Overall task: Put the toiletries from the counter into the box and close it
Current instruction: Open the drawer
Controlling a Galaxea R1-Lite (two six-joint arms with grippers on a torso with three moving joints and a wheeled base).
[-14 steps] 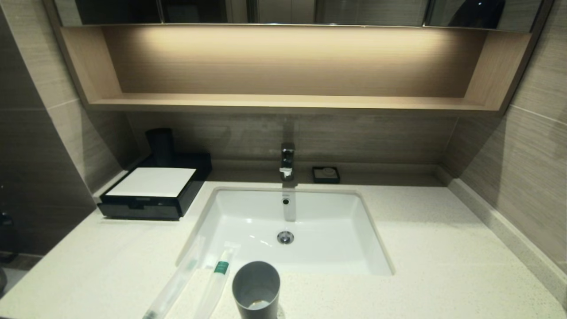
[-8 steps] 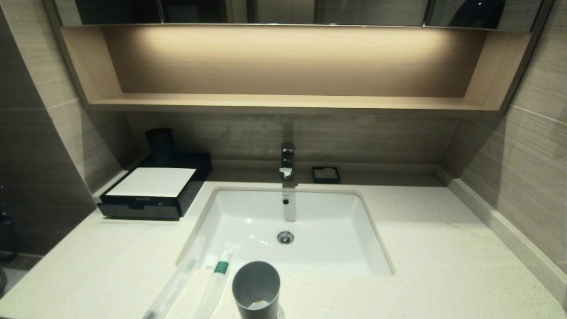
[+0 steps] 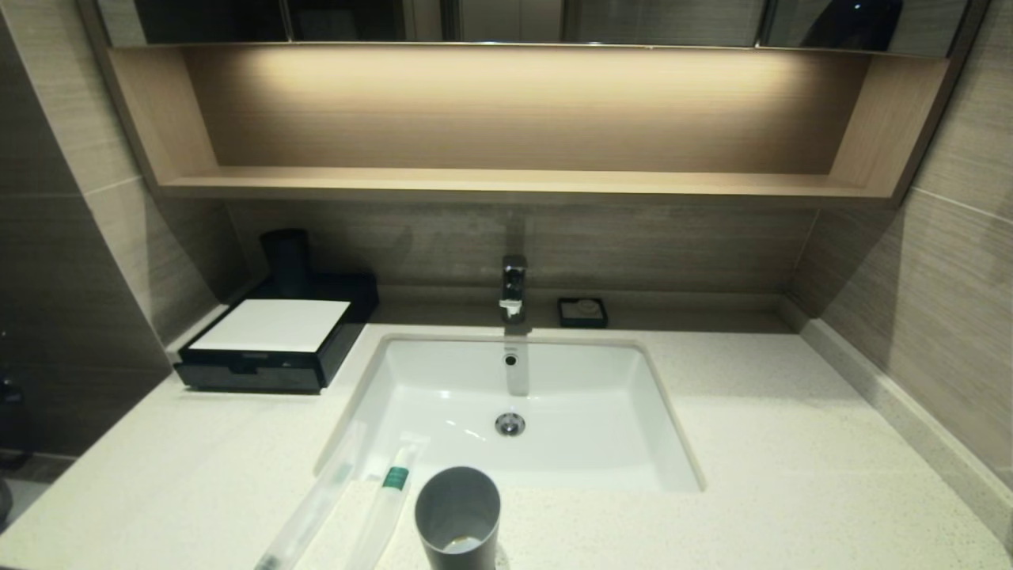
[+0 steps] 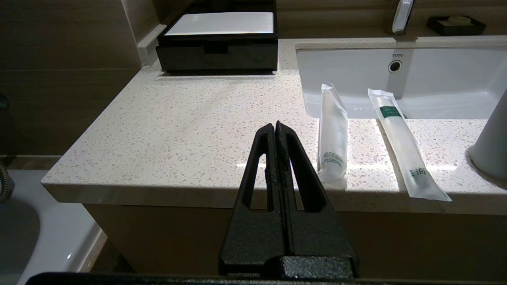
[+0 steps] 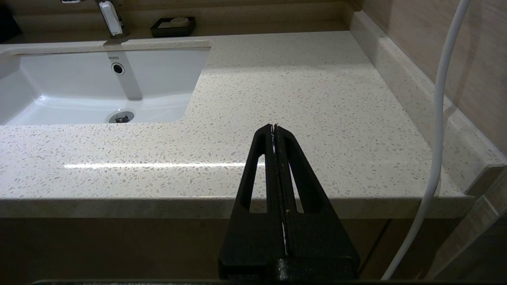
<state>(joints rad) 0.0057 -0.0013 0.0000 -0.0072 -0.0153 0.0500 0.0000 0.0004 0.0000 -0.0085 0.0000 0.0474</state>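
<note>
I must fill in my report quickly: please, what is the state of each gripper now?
Left gripper: closed, holding nothing, in front of the counter edge.
Right gripper: closed, holding nothing, also in front of the counter edge.

The left gripper (image 4: 276, 126) is matte black, with a rough grainy finish: two tapered fingers, each pierced by a long triangular slot. The right gripper (image 5: 273, 127) looks identical. A white cable (image 5: 435, 118), perhaps the robot's, runs at its 3 o'clock.
</note>
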